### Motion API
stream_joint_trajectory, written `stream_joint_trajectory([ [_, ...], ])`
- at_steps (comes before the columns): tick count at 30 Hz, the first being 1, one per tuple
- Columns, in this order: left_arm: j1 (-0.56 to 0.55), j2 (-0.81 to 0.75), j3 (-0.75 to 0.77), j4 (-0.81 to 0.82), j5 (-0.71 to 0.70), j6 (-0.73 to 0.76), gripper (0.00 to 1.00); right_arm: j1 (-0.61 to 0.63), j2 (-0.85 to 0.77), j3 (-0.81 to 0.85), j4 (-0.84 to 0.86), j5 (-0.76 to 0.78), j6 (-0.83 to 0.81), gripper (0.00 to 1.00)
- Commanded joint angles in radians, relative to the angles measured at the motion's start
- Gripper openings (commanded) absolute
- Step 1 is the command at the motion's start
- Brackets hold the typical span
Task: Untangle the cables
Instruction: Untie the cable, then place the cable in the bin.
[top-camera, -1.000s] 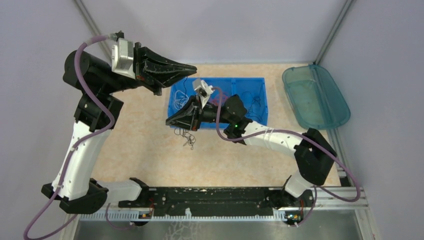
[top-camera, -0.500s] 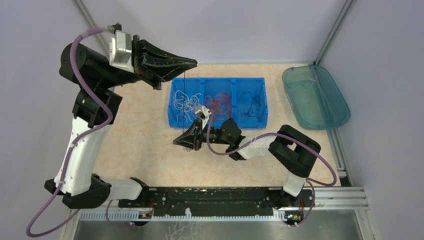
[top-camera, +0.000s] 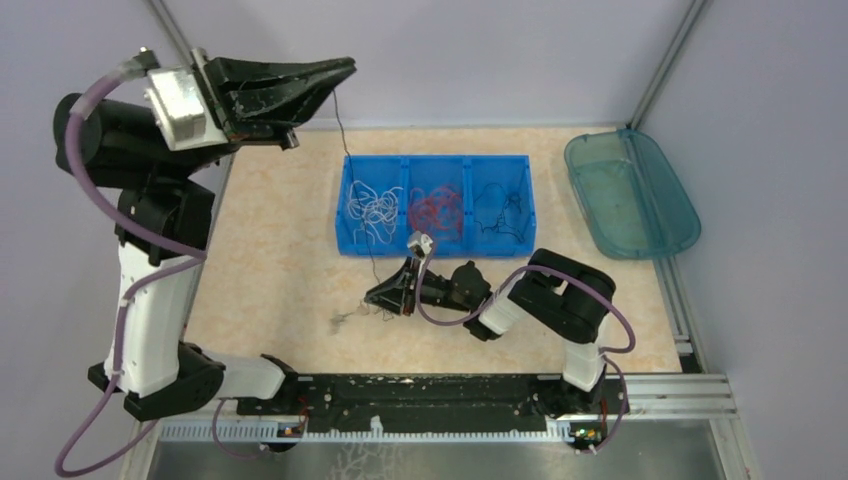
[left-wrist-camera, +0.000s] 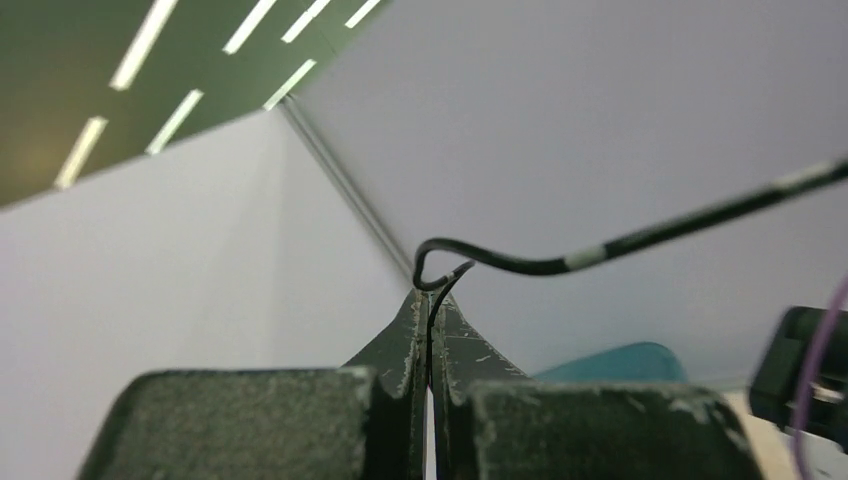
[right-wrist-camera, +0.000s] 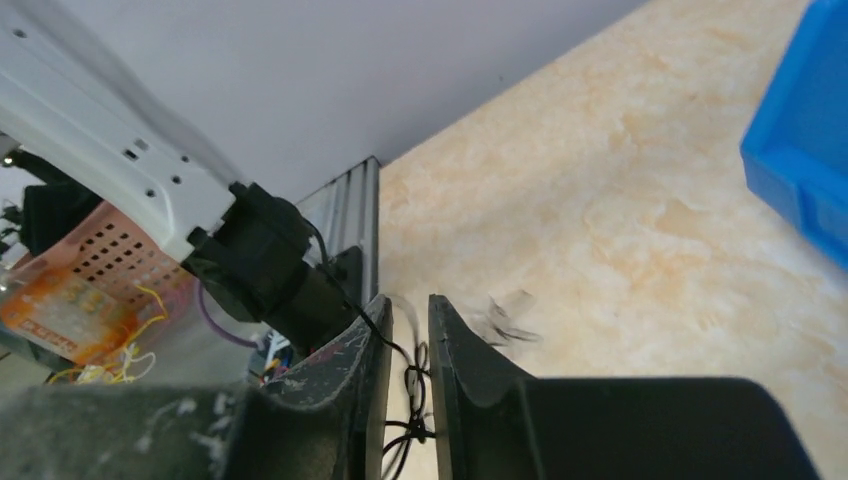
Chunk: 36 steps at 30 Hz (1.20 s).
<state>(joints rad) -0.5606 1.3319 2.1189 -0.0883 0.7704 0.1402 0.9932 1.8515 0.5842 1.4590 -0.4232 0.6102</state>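
A black cable (top-camera: 350, 160) (left-wrist-camera: 500, 262) is being pinched at its end between the pressed-together fingers of the left hand (top-camera: 345, 65) (left-wrist-camera: 430, 300), which is being held high over the far left corner of the table (top-camera: 280, 260). From there the cable is being hung down as a thin line, past the left end of the bin (top-camera: 440, 158), to the right hand (top-camera: 372, 297) (right-wrist-camera: 405, 310). That hand is being held low over the table, near the middle of the near edge, tips pointing left. Its fingers are being kept a narrow gap apart, with a black tangle (right-wrist-camera: 420, 435) lying in the gap; whether the tangle is being gripped cannot be told. A small blurred clump (top-camera: 347, 318) (right-wrist-camera: 510, 320) is swinging in the air just left of those tips. In the bin, white cables (top-camera: 372, 208) are being kept in the left compartment, red cables (top-camera: 435, 208) in the middle and black cables (top-camera: 497, 208) in the right. A tray (top-camera: 630, 195) is sitting at the far right corner.
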Motion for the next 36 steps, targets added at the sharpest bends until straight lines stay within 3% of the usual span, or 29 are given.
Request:
stream_joint_trajectory([
  [1, -0.003, -0.023, 0.071, 0.163, -0.113, 0.13, 0.0, 0.016, 0.026, -0.035, -0.007, 0.053, -0.04, 0.22],
  [8, -0.002, -0.014, 0.132, 0.222, -0.137, 0.221, 0.0, 0.021, 0.025, -0.056, -0.026, 0.085, -0.062, 0.26],
  [16, -0.002, 0.008, 0.171, 0.41, -0.232, 0.394, 0.0, 0.021, 0.045, -0.089, -0.036, 0.135, -0.085, 0.26],
  [25, -0.003, 0.011, 0.209, 0.399, -0.203, 0.502, 0.0, 0.021, 0.022, -0.122, -0.005, 0.17, -0.074, 0.23],
  [31, -0.002, -0.035, 0.115, 0.358, -0.181, 0.509, 0.0, 0.012, -0.146, -0.177, -0.045, 0.195, -0.093, 0.14],
  [36, -0.003, -0.093, 0.008, 0.3, -0.175, 0.529, 0.0, -0.033, -0.368, -0.166, -0.214, 0.147, -0.11, 0.05],
])
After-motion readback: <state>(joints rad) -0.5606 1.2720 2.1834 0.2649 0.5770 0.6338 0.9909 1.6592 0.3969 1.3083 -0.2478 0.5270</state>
